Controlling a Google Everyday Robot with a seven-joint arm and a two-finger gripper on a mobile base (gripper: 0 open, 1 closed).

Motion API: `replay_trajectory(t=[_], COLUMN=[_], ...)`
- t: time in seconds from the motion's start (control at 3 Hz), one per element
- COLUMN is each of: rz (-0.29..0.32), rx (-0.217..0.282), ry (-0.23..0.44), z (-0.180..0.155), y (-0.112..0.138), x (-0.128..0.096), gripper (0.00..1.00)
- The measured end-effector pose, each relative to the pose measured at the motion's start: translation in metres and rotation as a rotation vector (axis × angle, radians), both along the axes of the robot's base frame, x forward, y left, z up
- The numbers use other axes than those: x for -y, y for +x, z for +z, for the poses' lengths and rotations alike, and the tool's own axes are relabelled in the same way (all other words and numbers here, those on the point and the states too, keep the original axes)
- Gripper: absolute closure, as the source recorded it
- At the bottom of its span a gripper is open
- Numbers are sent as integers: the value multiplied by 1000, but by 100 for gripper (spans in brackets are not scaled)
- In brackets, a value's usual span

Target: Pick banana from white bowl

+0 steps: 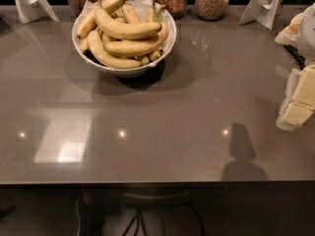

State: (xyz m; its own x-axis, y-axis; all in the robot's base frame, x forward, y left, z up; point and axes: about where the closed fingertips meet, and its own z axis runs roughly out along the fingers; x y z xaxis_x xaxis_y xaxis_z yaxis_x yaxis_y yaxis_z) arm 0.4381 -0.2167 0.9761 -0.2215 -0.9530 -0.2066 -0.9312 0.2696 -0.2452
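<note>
The white bowl (pixel 129 71) stands at the back left of the grey table, full of yellow bananas. The banana (pixel 125 30), the longest and thickest one, lies across the top of the pile with its dark greenish stem pointing up at the left. Shorter bananas lie under and around it. My gripper (pixel 298 107) hangs at the right edge of the view, well above the table. It is far to the right of the bowl and nearer to me, and nothing shows in it.
Several glass jars (pixel 211 0) of grains line the back edge. White stands sit at the back left (pixel 32 3) and back right (pixel 264 5). The table's front edge (pixel 157 183) runs across the bottom, with a stool below it.
</note>
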Motion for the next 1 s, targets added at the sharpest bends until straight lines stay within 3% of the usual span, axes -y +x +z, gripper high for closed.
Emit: replay_trajectory(t=[0.33,1.0], rz=[0,-32], rx=[0,85], ry=[0,111], z=[0,7], y=[0,37], x=[0,-28], gripper=[0,0])
